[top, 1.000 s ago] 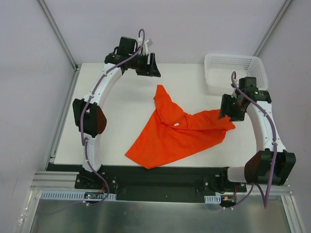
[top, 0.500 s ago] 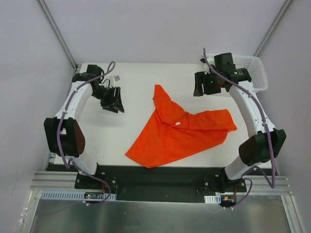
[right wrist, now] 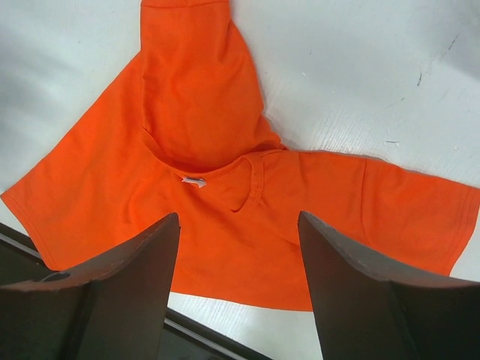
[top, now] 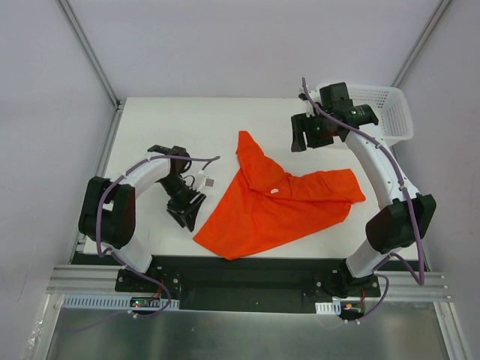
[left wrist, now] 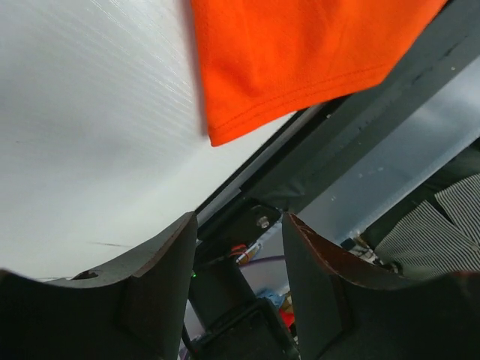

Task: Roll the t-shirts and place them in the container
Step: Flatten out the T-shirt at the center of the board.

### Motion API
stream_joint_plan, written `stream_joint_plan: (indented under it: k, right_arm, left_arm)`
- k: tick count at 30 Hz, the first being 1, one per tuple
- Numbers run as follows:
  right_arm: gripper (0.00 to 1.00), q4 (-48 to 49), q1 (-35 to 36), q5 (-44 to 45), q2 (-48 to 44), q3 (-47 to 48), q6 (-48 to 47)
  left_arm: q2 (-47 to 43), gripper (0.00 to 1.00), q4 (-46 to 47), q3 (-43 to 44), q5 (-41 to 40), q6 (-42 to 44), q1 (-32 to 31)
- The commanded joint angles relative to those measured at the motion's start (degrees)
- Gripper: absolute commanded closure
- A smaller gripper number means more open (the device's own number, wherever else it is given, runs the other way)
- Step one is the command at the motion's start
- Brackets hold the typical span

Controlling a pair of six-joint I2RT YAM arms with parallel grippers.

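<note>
I keep my left pincer (top: 187,215) low over the near-left part of the flat white table (top: 150,127). Its two dark fingers (left wrist: 161,292) stand apart with nothing between them. They point toward the table's near edge.

The plain orange-red short-sleeved cloth t-shirt (top: 277,202) lies loose and rumpled on the middle of the table, reaching toward its near edge. One hemmed corner (left wrist: 225,131) of it shows just ahead of my left fingers, and they do not touch it. The collar with a small pale label (right wrist: 193,180) sits about the table's centre. One sleeve stretches toward the table's right side, and another flap runs toward its far side.

My right pincer (top: 302,135) hangs raised above the far-right part of the table, looking down on the shirt. Its fingers (right wrist: 120,300) are spread wide and empty.

A white plastic mesh basket (top: 379,105) stands at the table's far-right corner.
</note>
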Motion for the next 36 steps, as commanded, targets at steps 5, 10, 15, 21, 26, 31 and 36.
stream_joint_plan:
  k: [5,10,15,21,26,31,36]
  right_arm:
    - [0.32,-0.7,0.1,1.4,-5.0,-0.2,-1.9]
    - [0.31,-0.8,0.1,1.8,-4.7,-0.4,-1.9]
    - [0.31,-0.8,0.1,1.8,-2.3,1.1,-2.1]
    - [0.31,-0.6,0.1,0.7,1.8,4.9,-2.5]
    - [0.31,0.0,0.2,0.3,4.3,7.4,-2.4]
    - [0.31,1.4,0.3,0.1,6.9,8.3,-3.1]
    - [0.3,3.6,2.4,-1.0,9.8,5.7,-4.4]
  left_arm:
    - [-1.1,0.48,11.2,-4.7,-6.2,-8.7,-3.0]
    - [0.1,0.49,13.1,-6.6,-6.3,-10.6,-6.8]
    - [1.9,0.55,13.2,-6.3,-7.6,-12.1,-8.8]
    - [3.2,0.55,13.9,-6.7,-10.9,-12.4,-12.4]
    - [5.7,0.56,13.9,-6.7,-13.2,-13.3,-16.8]
    - [6.1,0.77,13.9,-6.5,-14.5,-13.8,-17.9]
    - [2.6,1.0,13.1,-5.9,-15.2,-13.8,-17.3]
